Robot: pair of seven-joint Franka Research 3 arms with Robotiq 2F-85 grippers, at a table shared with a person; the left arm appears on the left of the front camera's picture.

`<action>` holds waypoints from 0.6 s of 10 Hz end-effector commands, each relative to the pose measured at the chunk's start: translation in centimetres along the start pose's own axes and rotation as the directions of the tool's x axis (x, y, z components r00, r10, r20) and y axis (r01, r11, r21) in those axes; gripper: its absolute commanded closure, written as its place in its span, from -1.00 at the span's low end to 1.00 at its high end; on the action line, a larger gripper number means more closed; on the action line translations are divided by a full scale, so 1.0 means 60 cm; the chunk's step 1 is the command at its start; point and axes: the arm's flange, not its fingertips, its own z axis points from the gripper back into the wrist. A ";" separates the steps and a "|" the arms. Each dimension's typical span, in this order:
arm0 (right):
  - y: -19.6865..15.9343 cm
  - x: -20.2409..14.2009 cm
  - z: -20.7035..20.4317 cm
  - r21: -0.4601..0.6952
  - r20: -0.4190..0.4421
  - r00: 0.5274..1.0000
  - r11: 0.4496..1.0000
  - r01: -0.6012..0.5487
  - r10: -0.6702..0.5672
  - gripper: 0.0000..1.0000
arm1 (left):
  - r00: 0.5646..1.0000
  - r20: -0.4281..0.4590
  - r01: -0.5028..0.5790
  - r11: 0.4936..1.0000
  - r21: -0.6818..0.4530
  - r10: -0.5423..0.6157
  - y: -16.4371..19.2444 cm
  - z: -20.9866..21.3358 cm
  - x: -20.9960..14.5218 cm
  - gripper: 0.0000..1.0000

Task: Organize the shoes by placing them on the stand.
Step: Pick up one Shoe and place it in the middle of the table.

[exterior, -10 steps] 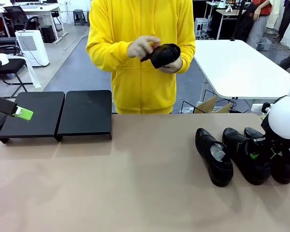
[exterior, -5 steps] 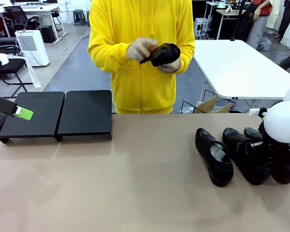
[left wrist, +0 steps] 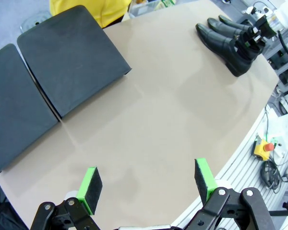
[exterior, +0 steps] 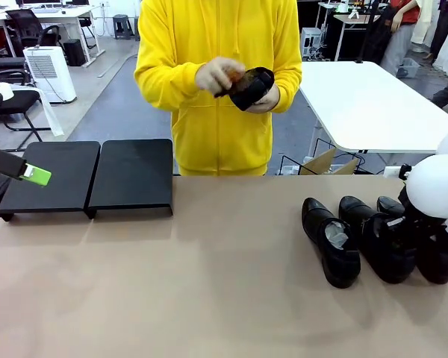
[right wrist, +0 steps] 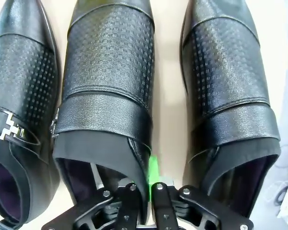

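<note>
Shoes (exterior: 343,267) stand three abreast at the right end of the table (exterior: 209,298), well apart from the stand (exterior: 131,175) at the far left, which bears no shoe yet. Over the last second the right gripper (right wrist: 144,188) has gone from partly open to closed on the side wall of the middle shoe (right wrist: 108,96) at its opening. One finger sits outside, its green pad (right wrist: 152,168) against the leather, and the other sits inside. That shoe has shifted slightly toward its left neighbour. Judged from this, the grasp is made, and the lift and carry to the stand come next. The left gripper (left wrist: 148,184) has not moved; its fingers stand wide apart above the table, holding nothing. The person (exterior: 216,45) holds a fourth shoe (exterior: 252,86) at chest height.

Limits of view: from the front, the white arm (exterior: 440,186) masks the grasp and part of the rightmost shoe (exterior: 440,262). The inner finger is hidden within the shoe. The person's working hand (exterior: 213,74) is blurred; what it holds cannot be told.
</note>
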 end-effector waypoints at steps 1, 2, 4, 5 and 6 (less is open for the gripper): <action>-0.010 0.000 0.012 -0.006 0.012 1.000 1.000 0.002 -0.002 1.00 | 1.000 0.005 0.010 1.000 -0.013 -0.010 0.001 0.002 0.000 -1.00; -0.009 -0.011 0.040 0.009 0.049 0.999 1.000 0.010 -0.011 1.00 | 1.000 0.005 0.010 1.000 -0.013 -0.010 0.001 0.002 0.000 -1.00; -0.007 -0.054 0.160 0.020 0.239 0.964 0.993 0.117 -0.119 1.00 | 1.000 0.005 0.010 1.000 -0.013 -0.010 0.001 0.002 0.000 -1.00; -0.004 -0.078 0.202 0.055 0.292 0.948 0.992 0.117 -0.128 1.00 | 1.000 0.005 0.010 1.000 -0.013 -0.010 0.001 0.002 0.000 -1.00; 0.003 -0.101 0.229 0.099 0.332 0.936 0.991 0.093 -0.121 1.00 | 1.000 0.005 0.010 1.000 -0.013 -0.010 0.001 0.002 0.000 -1.00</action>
